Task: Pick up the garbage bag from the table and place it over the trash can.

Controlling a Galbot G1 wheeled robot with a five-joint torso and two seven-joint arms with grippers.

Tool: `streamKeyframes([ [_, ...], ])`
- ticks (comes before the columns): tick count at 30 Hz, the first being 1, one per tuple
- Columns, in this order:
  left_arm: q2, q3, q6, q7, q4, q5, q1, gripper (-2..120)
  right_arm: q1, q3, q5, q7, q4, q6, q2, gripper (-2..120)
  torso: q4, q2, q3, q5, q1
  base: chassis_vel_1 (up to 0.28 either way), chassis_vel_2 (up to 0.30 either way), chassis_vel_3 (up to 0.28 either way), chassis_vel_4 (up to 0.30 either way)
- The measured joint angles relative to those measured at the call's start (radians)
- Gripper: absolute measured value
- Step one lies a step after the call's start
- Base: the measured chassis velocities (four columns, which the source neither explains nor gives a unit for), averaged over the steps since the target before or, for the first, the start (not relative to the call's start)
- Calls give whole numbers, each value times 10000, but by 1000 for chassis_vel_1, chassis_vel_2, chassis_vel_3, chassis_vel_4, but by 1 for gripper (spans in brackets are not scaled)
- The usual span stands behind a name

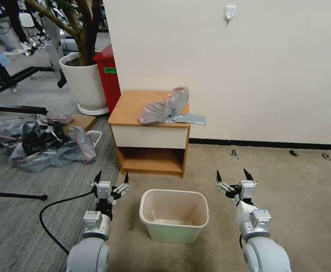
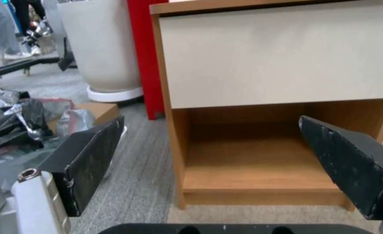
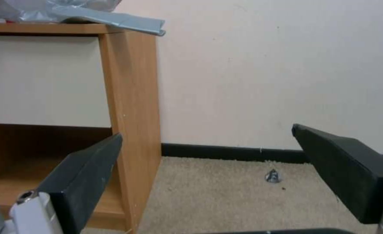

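Observation:
The garbage bag (image 1: 169,108) lies crumpled on the right half of the table (image 1: 129,107), one flat grey corner hanging past the table's right edge; that corner of the garbage bag (image 3: 113,20) shows from below in the right wrist view. The cream trash can (image 1: 174,214) stands empty on the carpet in front of the table (image 2: 269,61). My left gripper (image 1: 112,176) hovers open, low and left of the trash can. My right gripper (image 1: 232,175) hovers open to the can's right, level with the table's open shelf (image 3: 9,156). Neither holds anything.
A heap of grey and black bags (image 1: 37,141) lies on the floor at left, near a black cable (image 1: 50,219). A tall red bin (image 1: 109,77) and a white plant pot (image 1: 83,83) stand behind the table. The wall (image 1: 248,68) runs along the back right.

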Motion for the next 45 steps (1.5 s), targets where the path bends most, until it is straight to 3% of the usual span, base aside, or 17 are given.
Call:
streamKeyframes([
  [45,0,0,0,0,0,0,-1,100,0,0,0,0,0,0,1,100,0,0,0,0,0,0,0,0,0],
])
